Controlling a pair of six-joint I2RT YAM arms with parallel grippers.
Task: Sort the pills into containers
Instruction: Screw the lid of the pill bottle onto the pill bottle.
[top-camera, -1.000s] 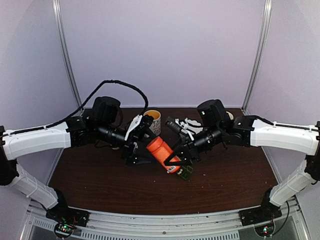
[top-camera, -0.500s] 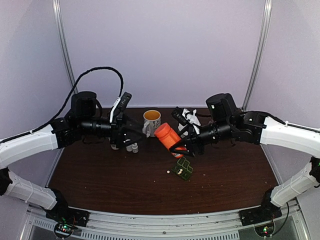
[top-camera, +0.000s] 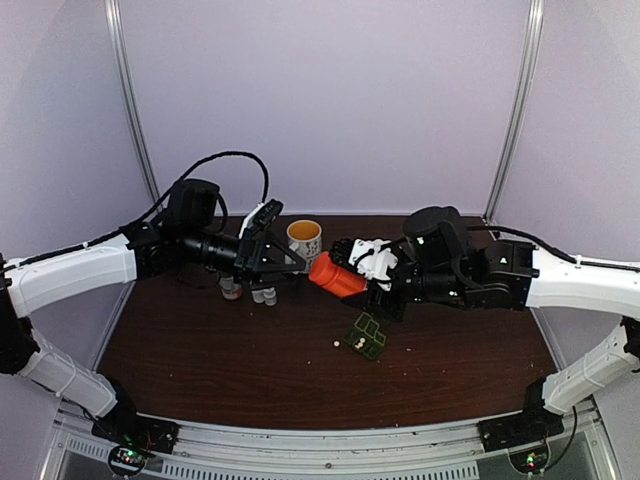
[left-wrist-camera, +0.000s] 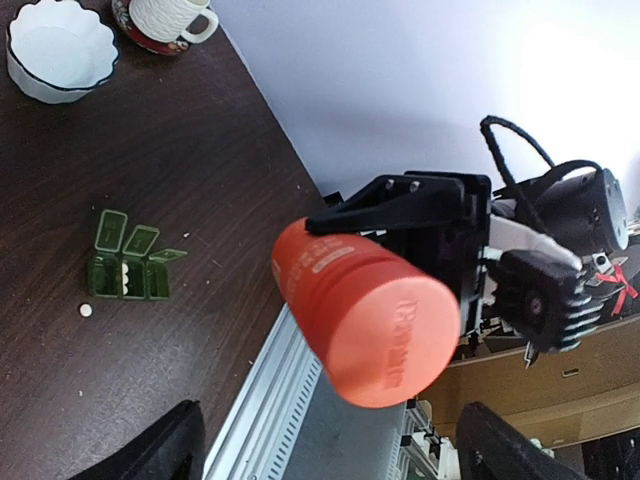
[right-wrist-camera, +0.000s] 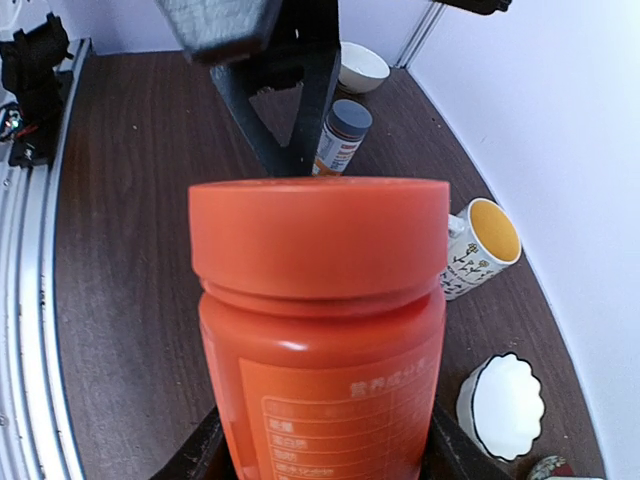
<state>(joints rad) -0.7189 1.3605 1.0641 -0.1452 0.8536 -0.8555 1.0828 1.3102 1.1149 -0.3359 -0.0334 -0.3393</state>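
My right gripper (top-camera: 372, 285) is shut on an orange pill bottle (top-camera: 334, 275), held level above the table with its closed cap toward the left arm. In the right wrist view the bottle (right-wrist-camera: 320, 330) fills the middle, with my right gripper (right-wrist-camera: 320, 455) clamped on its lower body. My left gripper (top-camera: 283, 258) is open just left of the cap; in its wrist view the cap (left-wrist-camera: 390, 330) sits ahead of the spread left gripper (left-wrist-camera: 335, 450), untouched. The containers, a dark-green pill box (top-camera: 367, 337) with its lids up, lie on the table below the bottle, with one white pill (top-camera: 338, 345) beside them.
A yellow-lined mug (top-camera: 304, 240) stands behind the bottle. Small grey-capped bottles (top-camera: 262, 294) stand under the left arm. A white scalloped bowl (left-wrist-camera: 60, 50) and another mug (left-wrist-camera: 170, 20) sit at the back right. The table's front rail (top-camera: 320, 445) runs along the near edge.
The right gripper moved the orange bottle back in the air and turned it level. The left gripper pulled away left, then came back toward the cap, its jaws wide.
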